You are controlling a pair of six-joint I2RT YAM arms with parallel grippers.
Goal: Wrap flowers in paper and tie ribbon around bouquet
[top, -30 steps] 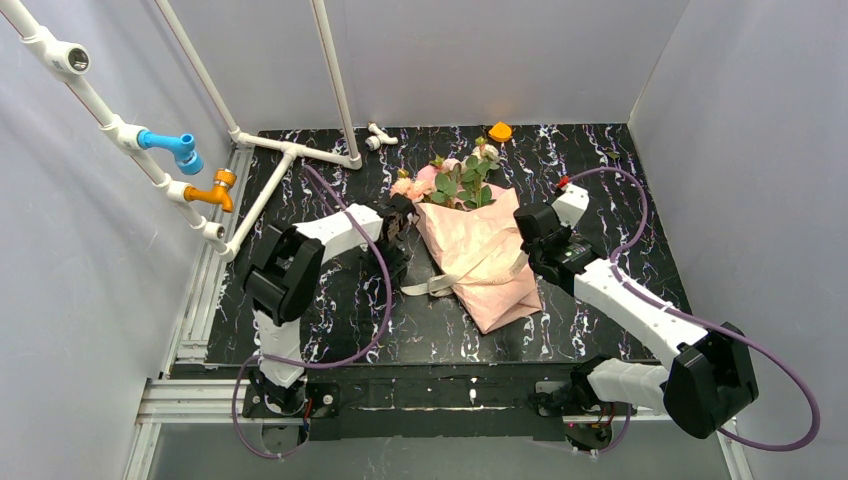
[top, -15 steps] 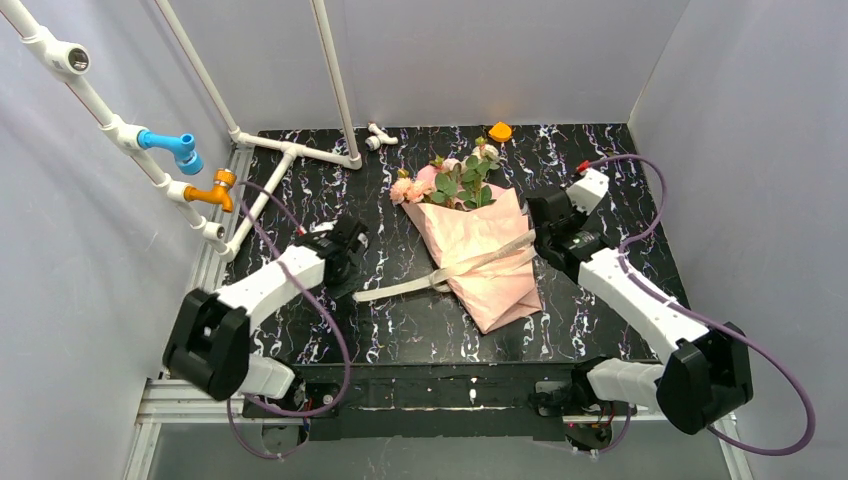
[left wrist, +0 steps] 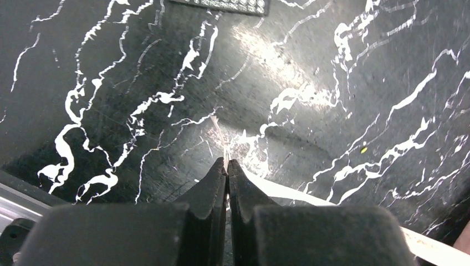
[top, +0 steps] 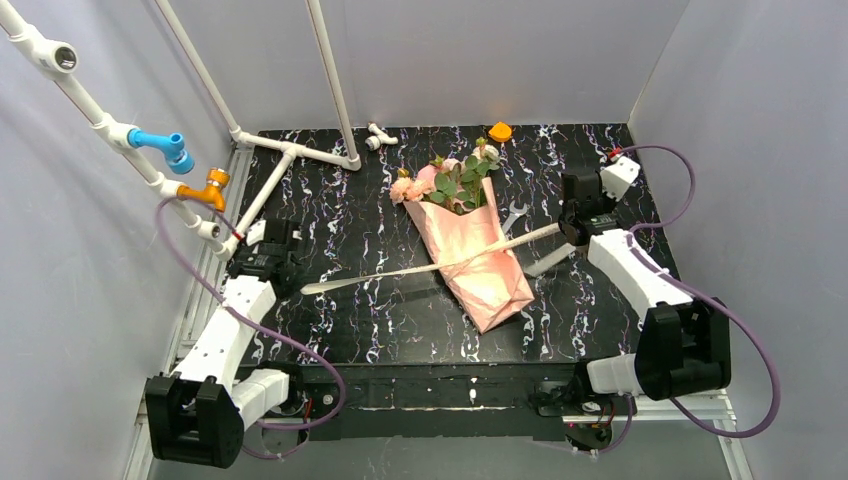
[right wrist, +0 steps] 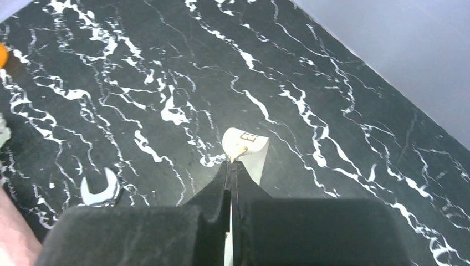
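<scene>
Pink paper wrapped the bouquet [top: 480,262], which lay mid-table [top: 350,330] with its blooms toward the far edge. The ribbon [top: 390,274] ran straight across it, from the left gripper [top: 297,285] near the left edge to the right gripper [top: 565,230] near the right. A spanner [top: 513,215] lay just beside the cone.

Left wrist: the left gripper [left wrist: 227,166] was pressed together on the ribbon [left wrist: 288,195].

Right wrist: the right gripper [right wrist: 231,164] pinched the ribbon [right wrist: 246,145] short of its end.

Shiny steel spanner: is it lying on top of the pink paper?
No, the shiny steel spanner lies on the black marbled table, beside the pink paper cone.
</scene>
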